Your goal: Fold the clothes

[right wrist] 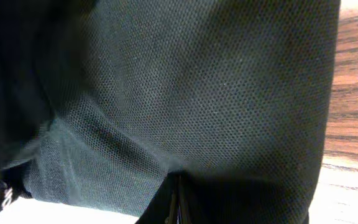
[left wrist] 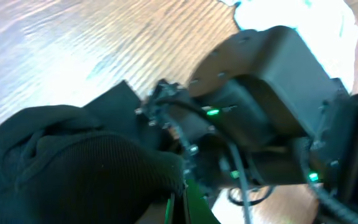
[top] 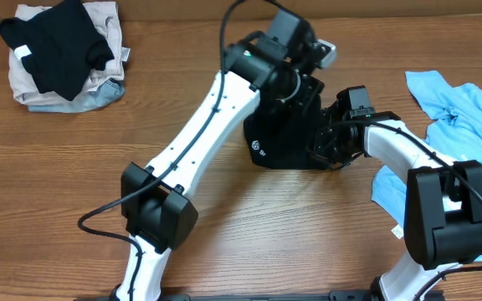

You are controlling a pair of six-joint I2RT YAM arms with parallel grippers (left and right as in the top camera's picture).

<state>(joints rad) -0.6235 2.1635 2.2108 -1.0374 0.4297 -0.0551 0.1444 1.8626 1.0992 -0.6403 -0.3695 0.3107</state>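
The black T-shirt, with a small white logo, is bunched at the middle of the table between both grippers. My left gripper is at its far edge. In the left wrist view its jaws are shut on a fold of the black T-shirt. My right gripper is at the shirt's right side. In the right wrist view its jaws are shut on the black T-shirt, which fills the frame. A light blue T-shirt lies crumpled at the right edge.
A pile of clothes with a black garment on top sits at the far left corner. The two wrists are very close together; the right arm's wrist takes up the right half of the left wrist view. Bare wooden table lies to the left.
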